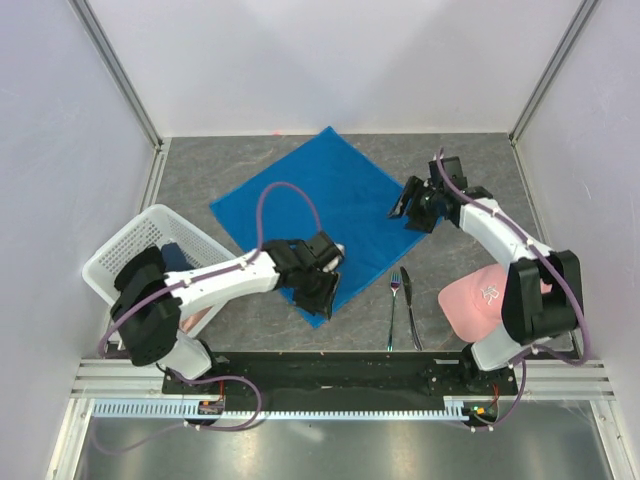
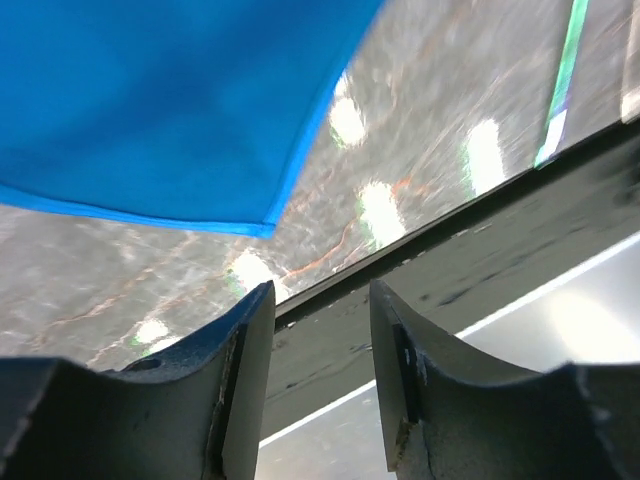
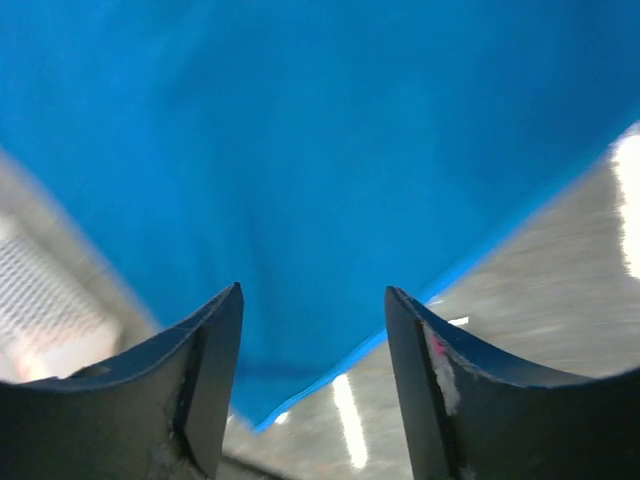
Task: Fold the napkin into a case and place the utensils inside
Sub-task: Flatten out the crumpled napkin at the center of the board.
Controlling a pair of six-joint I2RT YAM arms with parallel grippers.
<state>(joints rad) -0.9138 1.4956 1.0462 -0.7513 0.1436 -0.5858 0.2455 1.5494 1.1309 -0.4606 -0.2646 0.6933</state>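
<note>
**A:** What is standing off the napkin's left side?

**B:** A white basket (image 1: 150,238) is sitting just left of the napkin (image 1: 320,195). The napkin is lying flat and unfolded, turned like a diamond on the grey table (image 1: 200,170).

**A:** And the left gripper?

**B:** The left gripper (image 1: 325,288) is hanging over the napkin's near corner. Its jaws are standing apart with nothing between them, and its wrist view is showing that corner just ahead of the fingers.

**A:** Where are the utensils lying?

**B:** The fork (image 1: 394,300) and the knife (image 1: 410,310) are lying side by side off the napkin's near-right edge, not touching it.

**A:** And further right?

**B:** The right gripper (image 1: 402,212) is hovering at the napkin's right corner. Its jaws are spread wide and clamping nothing, with the corner showing in the gap between them. A pink cap (image 1: 478,298) is resting right of the napkin, beyond the knife.
</note>
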